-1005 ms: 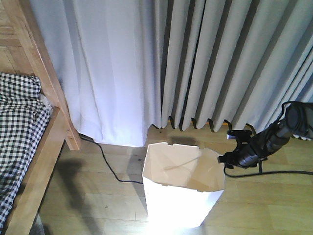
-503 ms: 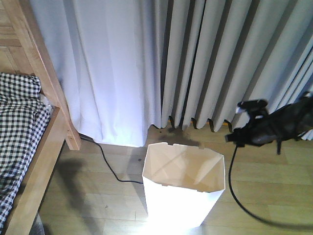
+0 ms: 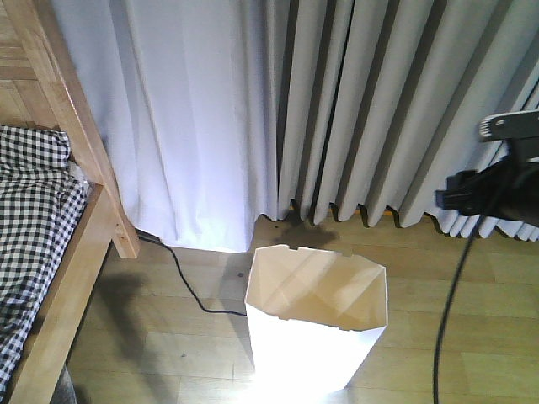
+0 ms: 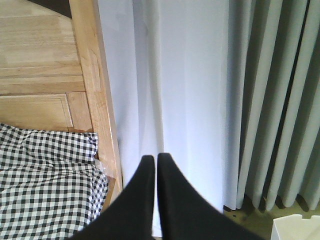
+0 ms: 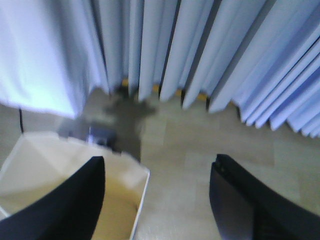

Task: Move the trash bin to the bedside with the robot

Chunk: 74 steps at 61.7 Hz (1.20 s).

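The white trash bin (image 3: 313,358) stands upright on the wooden floor in front of the curtains, its cream inside empty. The bed's wooden frame (image 3: 80,252) and checked bedding (image 3: 34,210) are at the left, a short gap from the bin. My right gripper (image 5: 160,159) is open and empty, above the floor just right of the bin's rim (image 5: 45,160). In the front view the right arm (image 3: 497,189) hangs at the right edge, above and right of the bin. My left gripper (image 4: 152,158) is shut and empty, pointing at the curtain beside the bed post (image 4: 95,100). A bin corner (image 4: 296,227) shows at the lower right.
A white curtain (image 3: 194,126) and grey pleated curtains (image 3: 396,109) hang behind the bin. A black cable (image 3: 189,290) lies on the floor between bed and bin. Another black cable (image 3: 446,320) hangs from the right arm, right of the bin.
My right arm has lifted from the bin's right rim and drawn up and to the right, away from it. The bin has stayed where it was.
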Motion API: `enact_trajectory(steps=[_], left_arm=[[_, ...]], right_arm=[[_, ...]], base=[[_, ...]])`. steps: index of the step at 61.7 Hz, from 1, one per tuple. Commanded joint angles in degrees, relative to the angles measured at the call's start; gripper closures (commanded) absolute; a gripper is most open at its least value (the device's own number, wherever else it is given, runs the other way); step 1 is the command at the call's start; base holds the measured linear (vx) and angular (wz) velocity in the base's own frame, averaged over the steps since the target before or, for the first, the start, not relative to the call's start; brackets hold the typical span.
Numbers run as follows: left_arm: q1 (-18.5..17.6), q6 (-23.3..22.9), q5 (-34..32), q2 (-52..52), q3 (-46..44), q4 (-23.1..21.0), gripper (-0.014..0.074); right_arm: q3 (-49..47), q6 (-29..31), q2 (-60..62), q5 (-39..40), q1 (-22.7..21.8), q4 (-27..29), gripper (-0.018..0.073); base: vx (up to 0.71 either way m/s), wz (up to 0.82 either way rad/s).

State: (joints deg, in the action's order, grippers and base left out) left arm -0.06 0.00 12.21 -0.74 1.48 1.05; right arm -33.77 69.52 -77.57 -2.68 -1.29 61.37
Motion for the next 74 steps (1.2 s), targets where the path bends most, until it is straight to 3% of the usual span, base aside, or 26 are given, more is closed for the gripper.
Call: enact_trajectory(steps=[1, 7, 25, 33, 42, 56, 64, 74], left_arm=[[-0.1, 0.0, -4.0, -0.7, 1.1, -0.2, 0.0603], [-0.1, 0.0, -4.0, -0.7, 1.1, -0.2, 0.0603], [-0.1, 0.0, -4.0, -0.7, 1.1, -0.2, 0.0603], [-0.1, 0.0, -4.0, -0.7, 1.1, -0.2, 0.0603], [-0.1, 0.0, -4.0, -0.7, 1.1, -0.2, 0.0603], [-0.1, 0.0, -4.0, -0.7, 1.1, -0.2, 0.0603], [-0.1, 0.0, -4.0, -0.7, 1.1, -0.2, 0.0603], [-0.1, 0.0, -4.0, -0.7, 1.1, -0.2, 0.0603]], right_arm=[[1.1, -0.1, 9.9, 0.2, -0.4, 2.9, 0.0101], [4.6, 0.0, 20.8, -0.5, -0.4, 5.8, 0.0101], [16.7, 0.9, 51.1, -1.8, -0.4, 5.2, 0.0101], [19.8, 2.4, 56.4, -4.1, -0.4, 2.5, 0.0101], [19.8, 2.3, 60.0, -3.0, -0.4, 6.3, 0.0101], [19.8, 3.0, 61.0, -2.6, -0.4, 5.8, 0.0107], [19.8, 3.0, 61.0, -0.5, -0.4, 5.7, 0.0214], [19.8, 3.0, 61.0, 0.1, -0.4, 5.9, 0.0513]], base=[[0.0, 0.0], [0.0, 0.0], [0.0, 0.0], [0.0, 0.0], [0.0, 0.0], [0.0, 0.0], [0.0, 0.0], [0.0, 0.0]])
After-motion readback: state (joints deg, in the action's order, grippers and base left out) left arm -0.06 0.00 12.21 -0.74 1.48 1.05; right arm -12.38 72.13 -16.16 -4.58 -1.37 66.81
